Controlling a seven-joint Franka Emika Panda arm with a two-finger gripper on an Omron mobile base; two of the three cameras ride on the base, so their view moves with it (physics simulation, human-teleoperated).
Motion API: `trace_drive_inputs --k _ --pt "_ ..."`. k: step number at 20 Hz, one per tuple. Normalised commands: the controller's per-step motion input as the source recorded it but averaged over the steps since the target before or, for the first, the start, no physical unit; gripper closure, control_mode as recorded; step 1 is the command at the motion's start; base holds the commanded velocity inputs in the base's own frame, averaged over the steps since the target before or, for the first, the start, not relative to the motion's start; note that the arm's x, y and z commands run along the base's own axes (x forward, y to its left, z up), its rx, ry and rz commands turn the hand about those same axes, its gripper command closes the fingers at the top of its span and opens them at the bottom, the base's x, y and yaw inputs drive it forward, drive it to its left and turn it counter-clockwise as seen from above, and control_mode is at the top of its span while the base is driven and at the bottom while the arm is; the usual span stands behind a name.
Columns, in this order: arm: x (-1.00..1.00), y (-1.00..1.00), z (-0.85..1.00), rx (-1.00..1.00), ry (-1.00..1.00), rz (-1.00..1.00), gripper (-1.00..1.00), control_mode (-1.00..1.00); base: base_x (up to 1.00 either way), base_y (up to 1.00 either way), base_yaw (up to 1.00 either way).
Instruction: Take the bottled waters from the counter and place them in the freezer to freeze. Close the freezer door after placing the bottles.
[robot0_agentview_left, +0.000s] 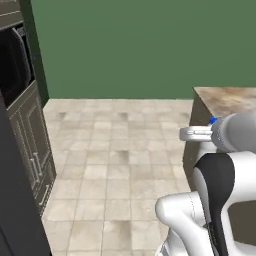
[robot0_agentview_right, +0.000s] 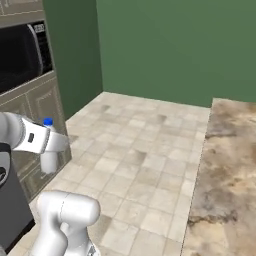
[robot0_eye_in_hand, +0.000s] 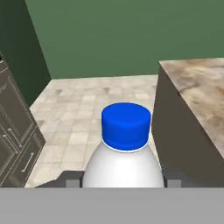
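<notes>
A whitish-clear bottled water (robot0_eye_in_hand: 124, 164) with a blue cap (robot0_eye_in_hand: 126, 126) stands upright between my fingertips (robot0_eye_in_hand: 72, 182), and my gripper (robot0_eye_in_hand: 123, 181) is shut on its body. In the right base view the gripper (robot0_agentview_right: 50, 144) holds the bottle (robot0_agentview_right: 48, 161) in the air over the tiled floor, left of the counter (robot0_agentview_right: 227, 170). From the left base side, just the blue cap (robot0_agentview_left: 213, 121) peeks out behind the gripper (robot0_agentview_left: 196, 133), next to the counter's (robot0_agentview_left: 227, 100) end. The freezer and its door are out of view.
Dark panelled cabinets (robot0_agentview_left: 30, 145) with a built-in black microwave (robot0_agentview_right: 22, 55) stand along the left. A dark grey upright panel (robot0_agentview_left: 15, 210) stands at the near left. Beige tiled floor (robot0_agentview_left: 115, 150) runs to a green wall (robot0_agentview_left: 145, 45).
</notes>
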Motion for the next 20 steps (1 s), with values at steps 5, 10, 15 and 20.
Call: trace_drive_inputs --k 5,10,15,20 --pt "0.0 0.0 0.0 0.0 0.0 0.0 1.0 1.0 0.92 -0.15 0.49" --pt "0.0 0.0 0.0 0.0 0.0 0.0 1.0 1.0 0.78 -0.17 0.61" --pt "0.0 0.0 0.0 0.0 0.0 0.0 1.0 1.0 0.57 -0.24 0.7" --pt "0.0 0.0 0.0 0.0 0.0 0.0 1.0 1.0 0.14 -0.28 0.78"
